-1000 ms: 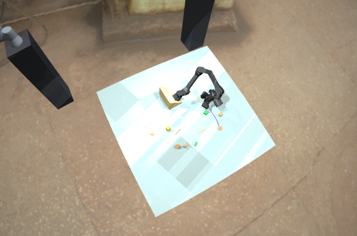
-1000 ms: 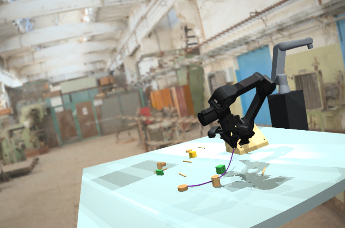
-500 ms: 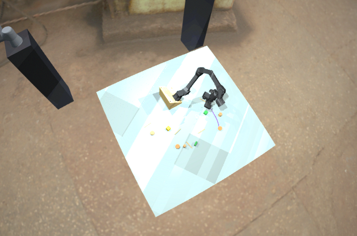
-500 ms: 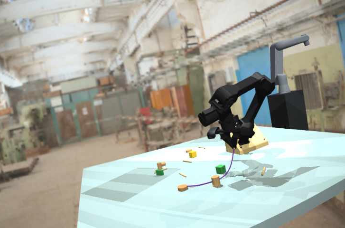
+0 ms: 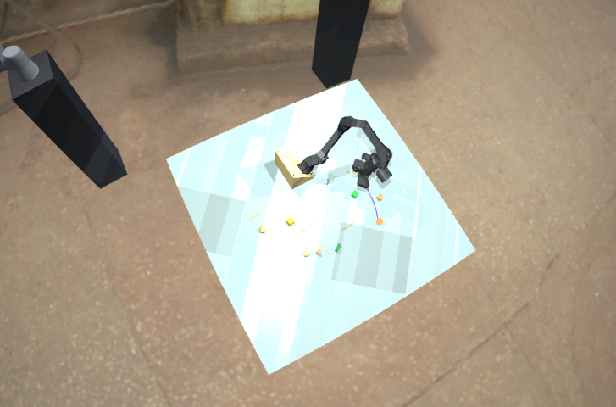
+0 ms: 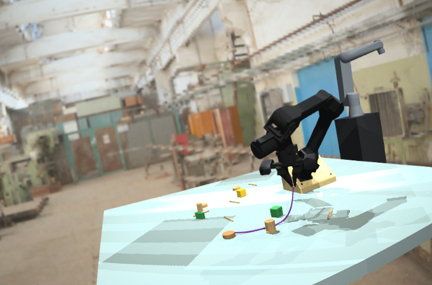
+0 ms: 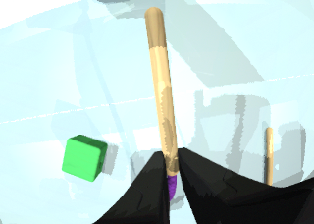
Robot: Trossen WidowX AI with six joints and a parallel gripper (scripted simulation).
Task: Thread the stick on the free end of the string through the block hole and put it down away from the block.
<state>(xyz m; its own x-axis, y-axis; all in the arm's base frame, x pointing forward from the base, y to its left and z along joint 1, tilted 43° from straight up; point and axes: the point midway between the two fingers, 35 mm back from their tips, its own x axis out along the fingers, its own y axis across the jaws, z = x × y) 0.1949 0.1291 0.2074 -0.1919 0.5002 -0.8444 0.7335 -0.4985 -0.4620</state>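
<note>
My gripper (image 6: pixel 293 186) (image 7: pixel 170 157) is shut on the thin wooden stick (image 7: pixel 162 86) at its string end, above the table. In the wrist view the stick points away from the fingers, slightly tilted. The purple string (image 5: pixel 374 203) (image 6: pixel 290 205) (image 7: pixel 172 185) hangs from the fingers and curves down to the round button (image 5: pixel 379 220) (image 6: pixel 229 234) on the table. The wooden block (image 5: pixel 289 169) (image 6: pixel 325 174) stands beside the string, near the round button. Its hole cannot be made out clearly. The stick is hard to make out under the arm in the top view.
A green cube (image 5: pixel 355 193) (image 6: pixel 276 211) (image 7: pixel 82 158) and the upright wooden block (image 5: pixel 380 197) (image 6: pixel 270 225) stand near the string. A loose stick (image 5: pixel 352 173) (image 6: pixel 330 214) (image 7: pixel 269 155) lies near the arm. A yellow cube (image 5: pixel 290 220) (image 6: pixel 241 192) and several small pieces lie farther off.
</note>
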